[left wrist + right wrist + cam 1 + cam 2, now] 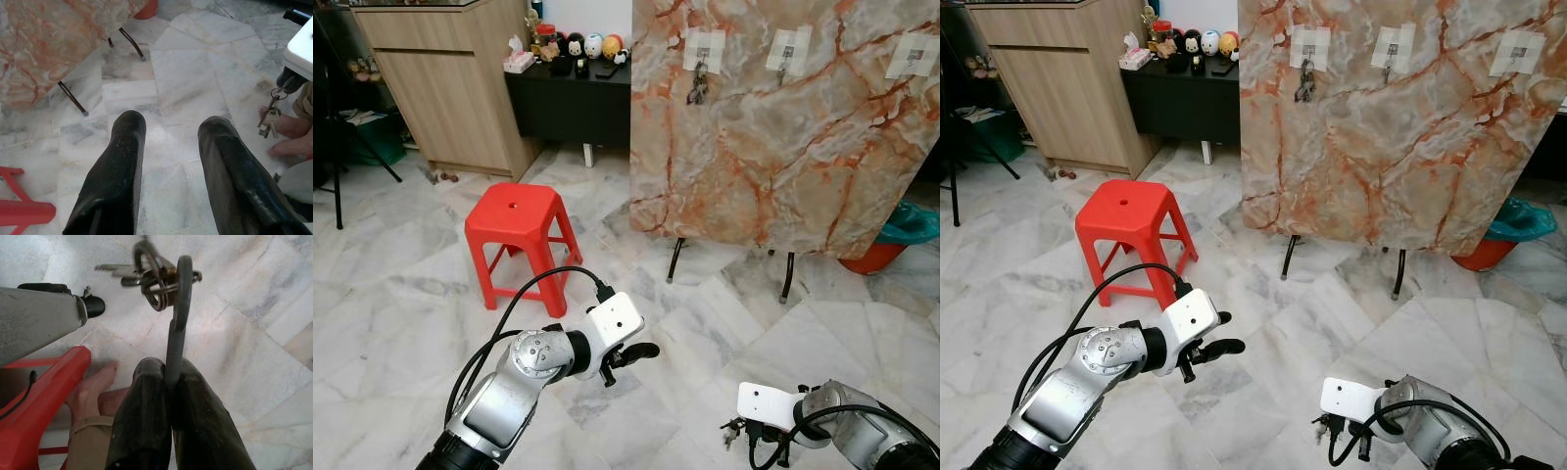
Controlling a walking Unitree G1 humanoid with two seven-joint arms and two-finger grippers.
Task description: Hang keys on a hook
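Marble-patterned board (773, 147) filled the upper right of the head views, propped on thin legs, with three hooks on white pads along its top: the left hook (702, 54) already carried a bunch of keys, while the middle hook (787, 51) held something small and only the right one (911, 54) looked free. Bare floor (724, 313) lay between robot and board, so the approach seemed open; a red stool (514, 230) stood off to the left, clear of that path. The left gripper (631, 354) hovered at lower centre, fingers parted around nothing. The right gripper (1344, 431) sat low at the bottom right, well short of the board, its fingers (146, 431) pinched on a grey carabiner (177, 318) whose long axis ran straight out from the fingertips. The keys (142, 276) dangled from its loop. This arm was probably the one to lift up and forward to a free hook.
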